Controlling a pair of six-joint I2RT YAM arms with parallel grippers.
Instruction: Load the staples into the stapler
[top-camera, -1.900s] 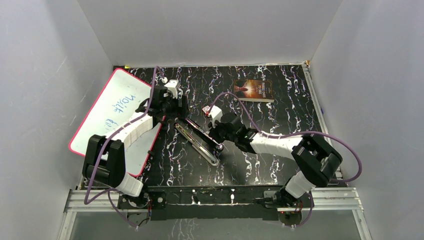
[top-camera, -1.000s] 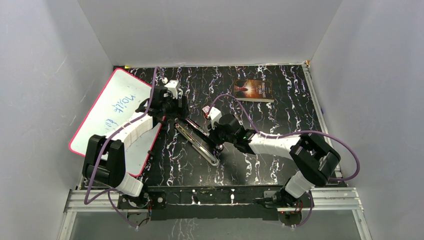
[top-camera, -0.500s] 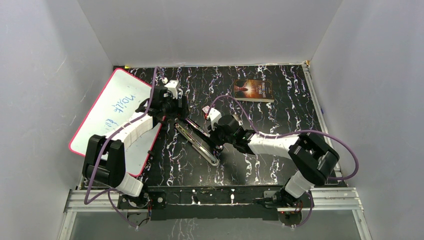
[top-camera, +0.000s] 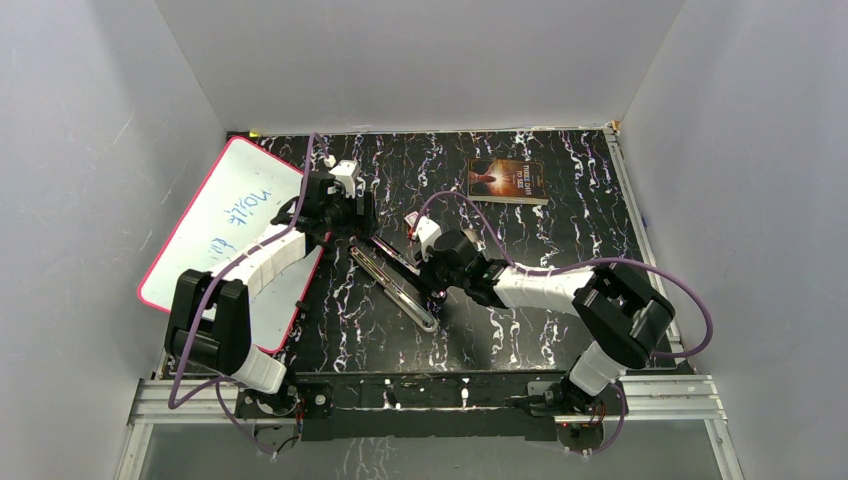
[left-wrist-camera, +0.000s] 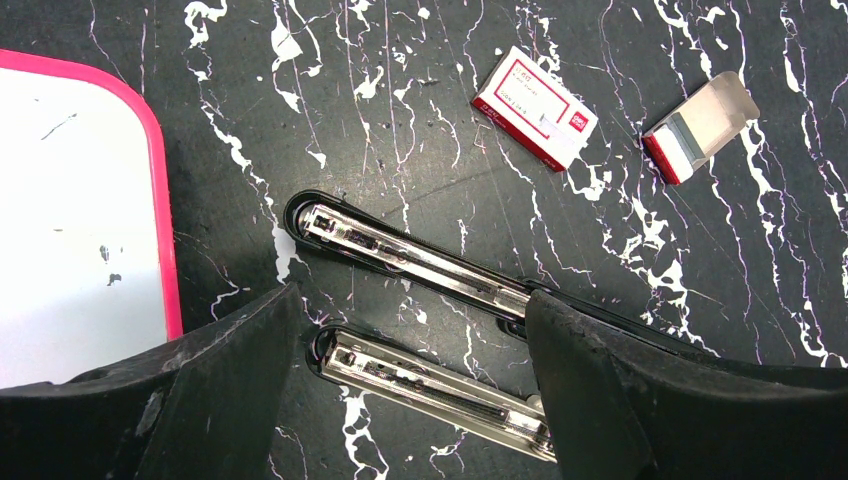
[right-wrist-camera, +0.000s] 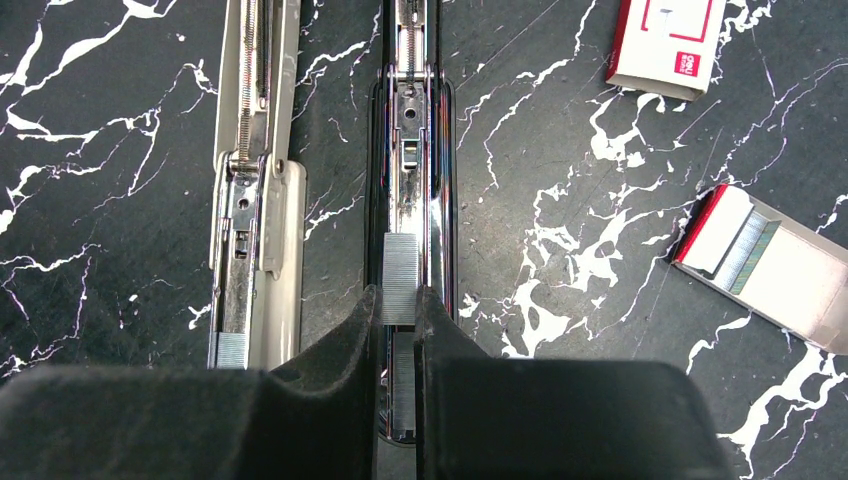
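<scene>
Pinching one staple strip (right-wrist-camera: 400, 268) over one stapler (right-wrist-camera: 413, 120) — right gripper (right-wrist-camera: 398, 300); left gripper (left-wrist-camera: 410, 300) agape.

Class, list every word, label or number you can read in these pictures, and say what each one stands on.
Whiteboard: blue handwriting, seen upside down, not legible.
Book: cover title too small to read.
Closed staple box: red logo and fine print, too blurred to read.
No text can be read with certainty.
</scene>
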